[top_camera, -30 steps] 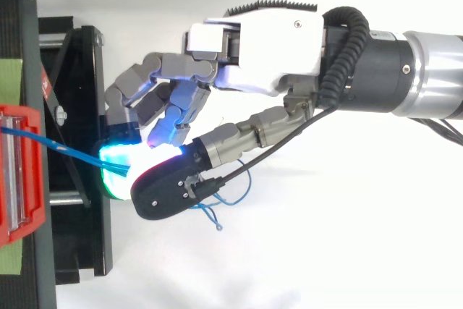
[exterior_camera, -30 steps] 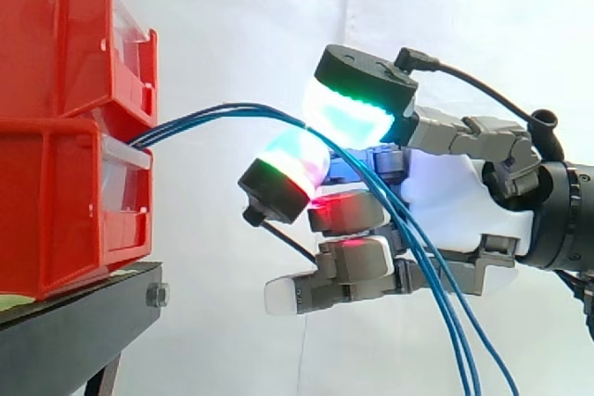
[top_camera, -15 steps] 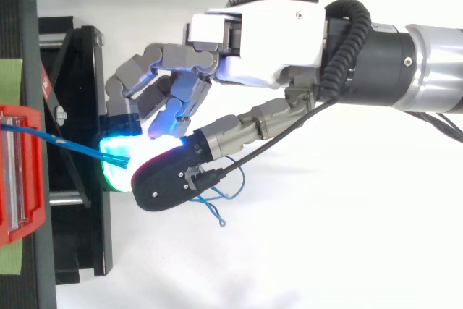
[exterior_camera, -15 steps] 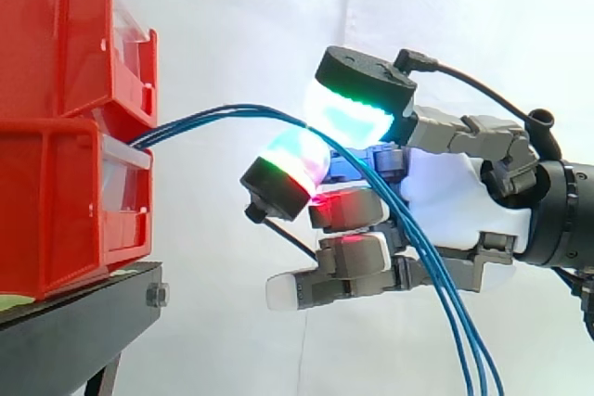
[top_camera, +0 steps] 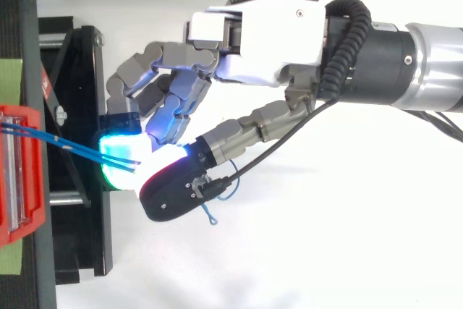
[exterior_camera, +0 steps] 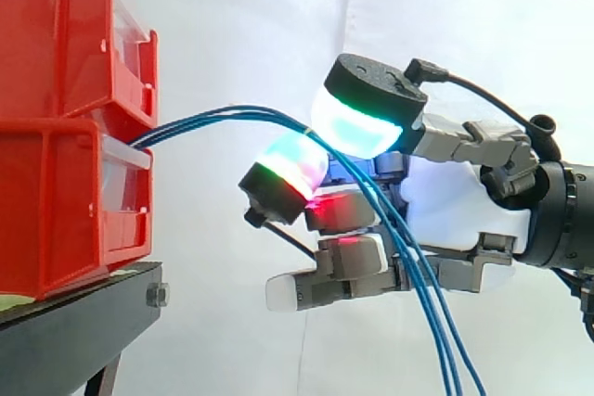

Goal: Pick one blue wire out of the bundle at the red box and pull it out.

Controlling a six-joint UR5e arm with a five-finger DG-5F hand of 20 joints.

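Several thin blue wires (exterior_camera: 213, 116) leave the gap between two stacked red bins (exterior_camera: 65, 201), arch to the right and hang down in front of my hand (exterior_camera: 455, 192). The wires pass between the thumb's cyan and green pad (exterior_camera: 357, 127) and a curled finger's glowing pad (exterior_camera: 292, 162), which close in on them from above and below. The other fingers curl below, with red glowing tips. From above, two blue strands (top_camera: 72, 148) run from the red bin (top_camera: 18, 171) to the cyan pad under my hand (top_camera: 260, 34). Loose wire ends (top_camera: 210, 218) show below the thumb.
The bins rest on a black stand (exterior_camera: 74, 331) at the left, with its frame (top_camera: 79, 236) under the fingertips in the top view. A white curtain hangs behind. The arm comes in from the right.
The thumb has tilted and shifted slightly right and down onto the wires. The hanging wires have swung left. From above, the strands now show apart, and the loose ends drew in under the thumb.
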